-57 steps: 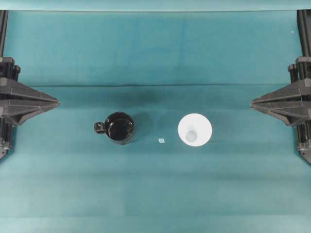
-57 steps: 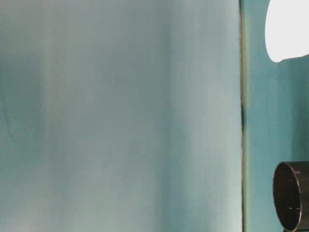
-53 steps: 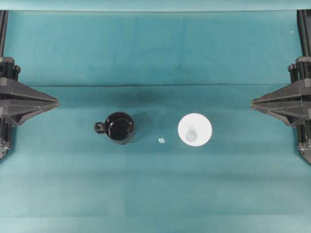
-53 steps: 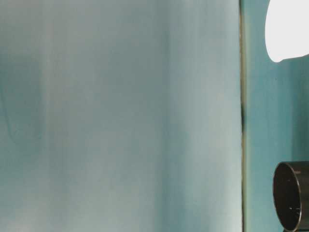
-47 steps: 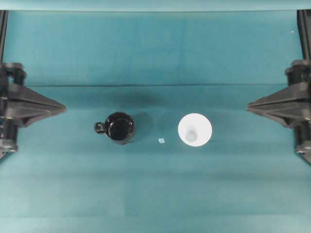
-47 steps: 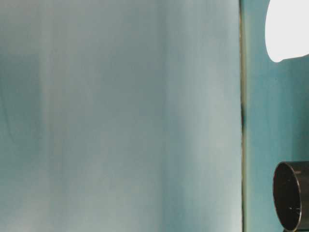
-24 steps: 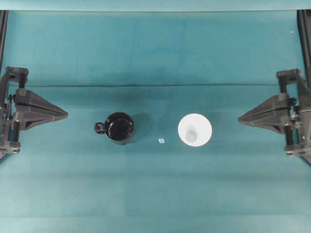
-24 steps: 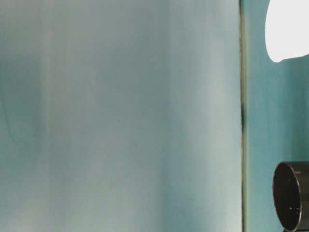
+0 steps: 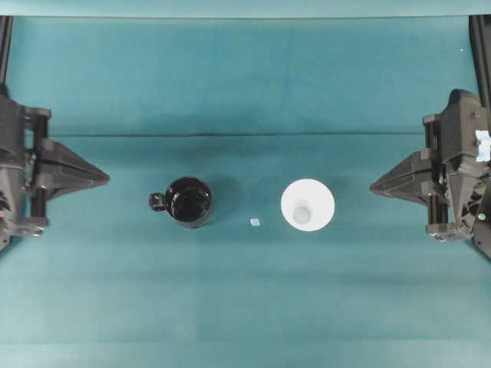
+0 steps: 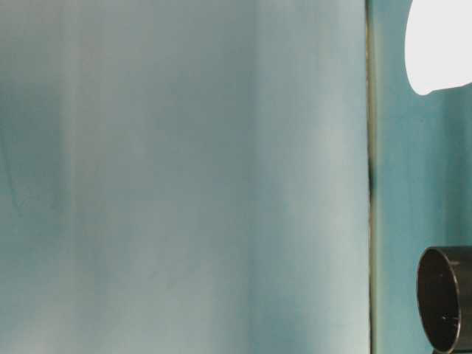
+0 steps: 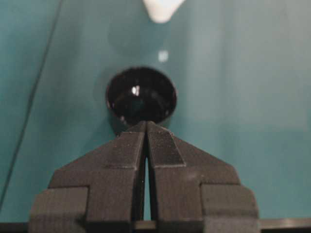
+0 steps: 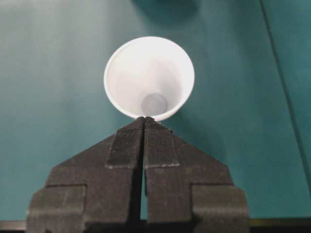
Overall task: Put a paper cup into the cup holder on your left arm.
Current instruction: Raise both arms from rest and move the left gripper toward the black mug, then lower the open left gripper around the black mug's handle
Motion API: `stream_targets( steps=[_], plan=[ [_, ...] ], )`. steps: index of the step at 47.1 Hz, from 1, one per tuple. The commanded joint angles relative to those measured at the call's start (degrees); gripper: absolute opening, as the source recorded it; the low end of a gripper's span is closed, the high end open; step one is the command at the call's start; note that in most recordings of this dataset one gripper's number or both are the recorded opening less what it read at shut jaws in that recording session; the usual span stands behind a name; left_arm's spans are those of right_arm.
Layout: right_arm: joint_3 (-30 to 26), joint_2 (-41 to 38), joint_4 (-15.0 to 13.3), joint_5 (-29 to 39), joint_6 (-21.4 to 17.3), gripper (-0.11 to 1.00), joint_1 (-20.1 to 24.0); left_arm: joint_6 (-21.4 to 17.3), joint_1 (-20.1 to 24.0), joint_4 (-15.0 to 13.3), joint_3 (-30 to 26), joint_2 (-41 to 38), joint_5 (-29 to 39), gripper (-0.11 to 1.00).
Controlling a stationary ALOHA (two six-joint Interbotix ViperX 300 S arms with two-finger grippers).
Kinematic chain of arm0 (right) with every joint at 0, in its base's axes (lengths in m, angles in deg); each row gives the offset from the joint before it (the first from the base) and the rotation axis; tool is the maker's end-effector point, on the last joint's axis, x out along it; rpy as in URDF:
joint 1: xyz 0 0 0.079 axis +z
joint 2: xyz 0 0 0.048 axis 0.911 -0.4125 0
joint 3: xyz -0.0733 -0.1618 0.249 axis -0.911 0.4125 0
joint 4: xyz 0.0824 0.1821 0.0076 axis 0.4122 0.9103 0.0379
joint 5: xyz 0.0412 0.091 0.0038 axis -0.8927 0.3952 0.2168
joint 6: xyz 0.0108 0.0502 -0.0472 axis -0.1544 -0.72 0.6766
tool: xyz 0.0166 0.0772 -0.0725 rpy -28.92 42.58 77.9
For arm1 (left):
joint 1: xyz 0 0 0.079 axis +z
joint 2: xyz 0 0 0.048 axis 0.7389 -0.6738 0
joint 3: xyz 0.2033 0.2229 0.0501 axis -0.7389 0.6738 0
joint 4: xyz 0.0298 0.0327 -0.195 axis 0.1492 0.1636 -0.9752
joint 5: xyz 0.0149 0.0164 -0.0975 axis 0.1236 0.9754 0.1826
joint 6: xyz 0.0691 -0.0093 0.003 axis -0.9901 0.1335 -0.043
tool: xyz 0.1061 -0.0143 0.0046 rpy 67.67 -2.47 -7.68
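Both arms are sitting at opposite short edges of the teal-covered bench, nothing grasped yet. Left gripper is pinched fully together, empty, tips pointing toward the cup holder but well apart from it; in the left wrist view the holder is lying straight ahead of the closed tips. Right gripper is likewise pressed together and empty, aiming at the paper cup, which is standing upright, mouth up, near the bench middle, a bit toward the right edge. Holder is standing upright too, left of middle, handle stub facing the left edge. A small pale scrap is lying between the two, touching neither. Task is looking barely begun: cup is still outside the holder. Risks from here, as I'm judging it: the right jaws are needing to spread before reaching the cup, otherwise closed tips are going to shove or tip a light cup. Thin paper wall may be crushing or slipping under a hard pinch on the rim. Cup looks wider than the holder mouth, so an off-centre or tilted drop may be jamming on the rim or toppling the holder unless the left gripper is steadying it. Table-level view is mostly blur, only showing the cup and holder at its right edge.
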Motion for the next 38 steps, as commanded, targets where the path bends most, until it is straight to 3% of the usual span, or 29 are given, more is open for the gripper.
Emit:
stream_targets(
  steps=[1, 38],
  plan=[
    [-1.58, -0.18, 0.18, 0.53, -0.35, 0.0, -0.18, -0.18, -0.09, 0.26, 0.0, -3.25, -0.35, 0.03],
    [-1.67, -1.05, 0.18, 2.46, -0.35, 0.0, -0.62, -0.62, -0.7, 0.35, 0.18, -20.83, -6.33, 0.03]
  ],
)
